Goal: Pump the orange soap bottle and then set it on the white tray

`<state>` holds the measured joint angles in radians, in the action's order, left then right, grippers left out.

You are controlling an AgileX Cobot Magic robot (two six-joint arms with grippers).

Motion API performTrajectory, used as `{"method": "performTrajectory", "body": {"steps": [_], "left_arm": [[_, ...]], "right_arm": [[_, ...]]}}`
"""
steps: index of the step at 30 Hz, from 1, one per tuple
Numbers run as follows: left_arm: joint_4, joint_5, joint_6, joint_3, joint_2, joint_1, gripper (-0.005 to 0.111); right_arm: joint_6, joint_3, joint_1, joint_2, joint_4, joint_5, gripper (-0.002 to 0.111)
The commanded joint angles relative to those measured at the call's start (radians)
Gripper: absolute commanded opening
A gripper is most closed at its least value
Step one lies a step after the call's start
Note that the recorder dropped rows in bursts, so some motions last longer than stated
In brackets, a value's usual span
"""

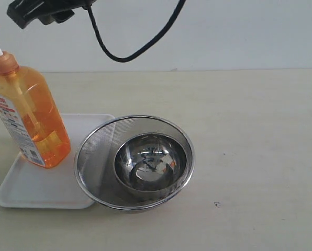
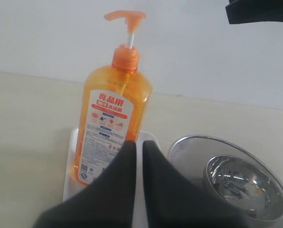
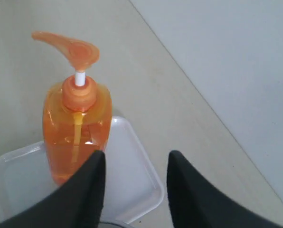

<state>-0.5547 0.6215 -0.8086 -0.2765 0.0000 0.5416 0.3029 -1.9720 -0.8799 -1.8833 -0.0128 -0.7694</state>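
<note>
Shows the orange soap bottle (image 1: pixel 30 120) standing upright on the left half of the white tray (image 1: pixel 35 191), pump head up on its white stem. Catches the right gripper (image 3: pixel 134 156) poised above the bottle and looking down on the pump, black jaws parted with nothing between them. Finds the left gripper (image 2: pixel 137 142) facing the label side, near but clear of it, tapered black fingers drawn almost together on nothing. Reveals translucent orange plastic, rectangular with rounded shoulders, darker liquid low inside, and a white label in red and blue print. Sets the tray, smooth, low-rimmed and round-cornered, just beside a round steel mesh strainer (image 1: pixel 93 151), whose rim covers the tray's right edge in the exterior view, with a polished steel bowl (image 1: pixel 151 162) nested inside. Rests everything on a pale matte table (image 1: pixel 250 130) before a plain white wall (image 1: pixel 224 31).
</note>
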Motion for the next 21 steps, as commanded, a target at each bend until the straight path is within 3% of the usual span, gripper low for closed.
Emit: {"method": "performTrajectory", "body": {"steps": [1, 6, 8, 10, 16, 21], "left_arm": [[-0.007, -0.015, -0.006, 0.004, 0.000, -0.002, 0.005], [-0.007, -0.015, -0.006, 0.004, 0.000, -0.002, 0.005], [-0.007, -0.015, -0.006, 0.004, 0.000, -0.002, 0.005], [-0.007, -0.015, -0.006, 0.004, 0.000, -0.002, 0.005], [-0.007, -0.015, -0.006, 0.004, 0.000, -0.002, 0.005], [-0.007, -0.015, -0.006, 0.004, 0.000, -0.002, 0.005]], "right_arm": [[-0.030, -0.006, 0.003, 0.025, 0.065, -0.023, 0.031], [-0.109, -0.006, 0.003, 0.025, 0.207, -0.034, 0.027], [-0.118, -0.006, 0.003, 0.026, 0.243, -0.050, 0.017], [-0.118, -0.006, 0.003, 0.029, 0.276, -0.063, -0.001], [-0.194, -0.006, 0.008, 0.058, 0.379, -0.074, 0.000], [-0.235, -0.006, 0.046, 0.079, 0.358, -0.095, 0.000]]}}
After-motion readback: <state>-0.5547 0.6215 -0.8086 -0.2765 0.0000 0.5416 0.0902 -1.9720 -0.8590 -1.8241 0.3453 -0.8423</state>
